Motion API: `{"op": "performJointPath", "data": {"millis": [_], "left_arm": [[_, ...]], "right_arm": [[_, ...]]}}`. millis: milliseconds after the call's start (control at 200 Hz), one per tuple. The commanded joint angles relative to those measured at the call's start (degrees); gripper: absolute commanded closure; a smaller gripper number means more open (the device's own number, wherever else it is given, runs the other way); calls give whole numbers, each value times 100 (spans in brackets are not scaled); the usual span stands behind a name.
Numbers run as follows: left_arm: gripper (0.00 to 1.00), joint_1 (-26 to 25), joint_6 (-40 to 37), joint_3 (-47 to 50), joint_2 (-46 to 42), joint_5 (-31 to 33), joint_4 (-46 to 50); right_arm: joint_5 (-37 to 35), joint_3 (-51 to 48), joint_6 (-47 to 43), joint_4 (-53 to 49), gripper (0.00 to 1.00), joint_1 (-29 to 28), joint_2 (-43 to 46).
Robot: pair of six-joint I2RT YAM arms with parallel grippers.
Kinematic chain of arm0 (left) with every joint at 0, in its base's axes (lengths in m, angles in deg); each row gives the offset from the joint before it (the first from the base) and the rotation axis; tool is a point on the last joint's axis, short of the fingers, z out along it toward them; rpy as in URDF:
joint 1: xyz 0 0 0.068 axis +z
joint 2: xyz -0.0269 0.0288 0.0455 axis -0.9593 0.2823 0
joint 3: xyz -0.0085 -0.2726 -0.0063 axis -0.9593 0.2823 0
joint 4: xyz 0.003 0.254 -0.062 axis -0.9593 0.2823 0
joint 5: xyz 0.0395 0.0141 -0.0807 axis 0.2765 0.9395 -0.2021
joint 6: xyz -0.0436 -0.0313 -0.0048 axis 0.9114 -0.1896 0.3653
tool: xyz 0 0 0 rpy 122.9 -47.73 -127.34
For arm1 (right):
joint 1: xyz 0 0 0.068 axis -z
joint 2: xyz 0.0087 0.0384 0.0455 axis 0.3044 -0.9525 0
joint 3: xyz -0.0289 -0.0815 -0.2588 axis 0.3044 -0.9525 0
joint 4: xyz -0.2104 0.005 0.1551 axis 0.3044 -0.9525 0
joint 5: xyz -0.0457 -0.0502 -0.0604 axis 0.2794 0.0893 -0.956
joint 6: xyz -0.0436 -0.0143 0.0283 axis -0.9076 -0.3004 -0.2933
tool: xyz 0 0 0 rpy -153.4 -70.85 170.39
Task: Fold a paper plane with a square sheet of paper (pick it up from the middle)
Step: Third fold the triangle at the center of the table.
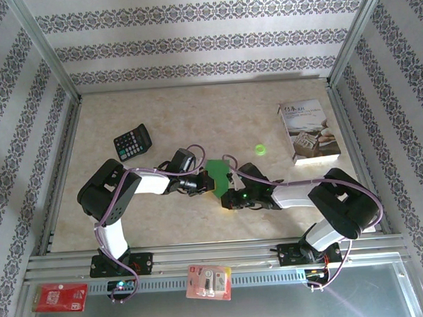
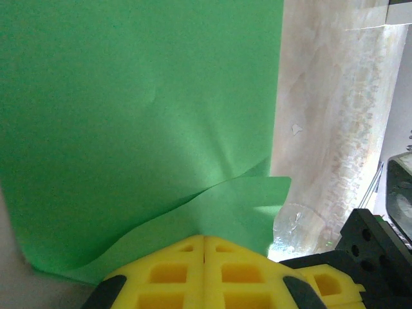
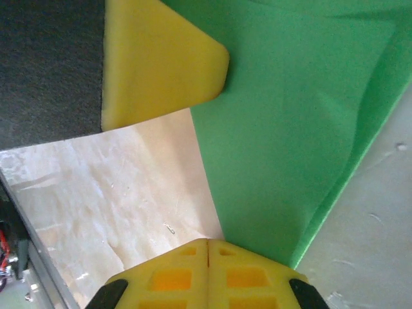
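Both grippers are shut at the green sheet (image 1: 216, 174), which is btwn them over the middle of the table (image 1: 160, 118), bent w/ a loose flap. The left gripper (image 2: 205, 239) pinches its lower edge and the right gripper (image 3: 207, 243) is shut at another edge. Risk, imo: if the left one pulls too hard the thin paper tears, or a shallow pinch slips & the crease lands crooked.

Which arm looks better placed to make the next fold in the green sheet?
Left, probably: left gripper is shut on a lifted flap of the green sheet, ready to carry it over; right gripper is shut at its edge.
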Motion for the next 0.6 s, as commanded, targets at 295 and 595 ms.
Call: {"op": "performJointPath", "data": {"millis": [295, 595], "left_arm": [[100, 67, -231, 252, 382, 545, 865], [100, 67, -270, 195, 357, 528, 935]], "right_arm": [[578, 312, 382, -77, 96, 140, 171], [533, 386, 223, -49, 98, 352, -511]]}}
